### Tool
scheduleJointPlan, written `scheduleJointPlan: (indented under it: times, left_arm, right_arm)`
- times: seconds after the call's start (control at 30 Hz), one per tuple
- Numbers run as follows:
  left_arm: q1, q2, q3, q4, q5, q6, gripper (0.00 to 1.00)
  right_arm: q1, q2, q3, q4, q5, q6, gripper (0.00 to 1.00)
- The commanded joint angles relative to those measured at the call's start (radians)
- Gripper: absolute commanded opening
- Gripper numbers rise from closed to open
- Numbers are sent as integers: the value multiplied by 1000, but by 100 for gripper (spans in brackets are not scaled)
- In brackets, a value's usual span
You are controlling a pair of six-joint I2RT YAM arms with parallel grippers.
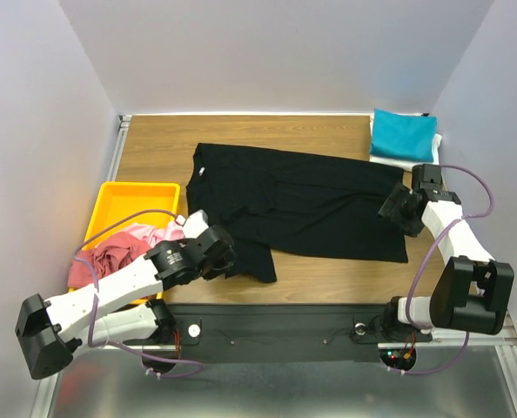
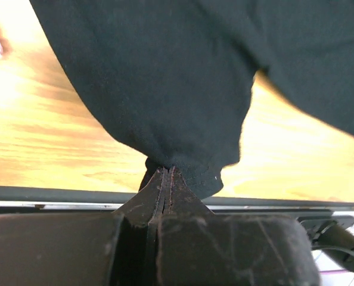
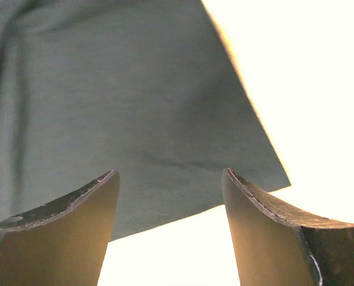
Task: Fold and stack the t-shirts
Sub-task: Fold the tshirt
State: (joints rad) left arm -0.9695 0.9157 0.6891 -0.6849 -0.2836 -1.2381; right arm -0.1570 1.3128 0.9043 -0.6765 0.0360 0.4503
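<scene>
**Black t-shirt (image 1: 302, 205) flat on the table (image 1: 154, 148); first fold looks about to start.**
Left end effector (image 2: 167, 171) is clenched on the near sleeve edge. Right end effector (image 3: 170, 176) is released, jaws apart over the hem corner. Next, by my judgement: right clamps that corner, then both lift together. Teal t-shirt (image 1: 404, 135) lies folded, far right.

I note a wood-grain table (image 1: 154, 148), enclosed on three sides by plain pale walls (image 1: 276, 52). A metal rail (image 1: 117, 157) runs along its left edge and a black strip (image 1: 276, 318) along the near edge, with brushed steel (image 1: 285, 392) nearer still. The light is bright and glares off the wood.
</scene>
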Motion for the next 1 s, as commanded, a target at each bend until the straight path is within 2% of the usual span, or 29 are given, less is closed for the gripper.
scheduleJointPlan:
  times: [0.0,0.13,0.27,0.47,0.63,0.8,0.97]
  left_arm:
    - [72,-35,43,-9,-26,92,0]
    - [135,-6,62,31,15,187,0]
    - [156,43,119,39,18,267,0]
    - [216,89,164,70,49,328,0]
    - [250,110,170,85,78,365,0]
    - [284,133,193,79,93,413,0]
    - [331,141,185,85,133,433,0]
  right_arm:
    - [-52,-21,-30,-57,76,70,75]
    - [-137,-9,-70,-55,25,113,75]
    - [-168,-6,-103,-57,24,128,75]
    - [-230,60,-111,-46,-25,157,75]
    - [-240,78,-108,-37,5,182,73]
    - [-245,83,-145,-23,16,218,66]
    - [-245,89,-163,-8,42,228,53]
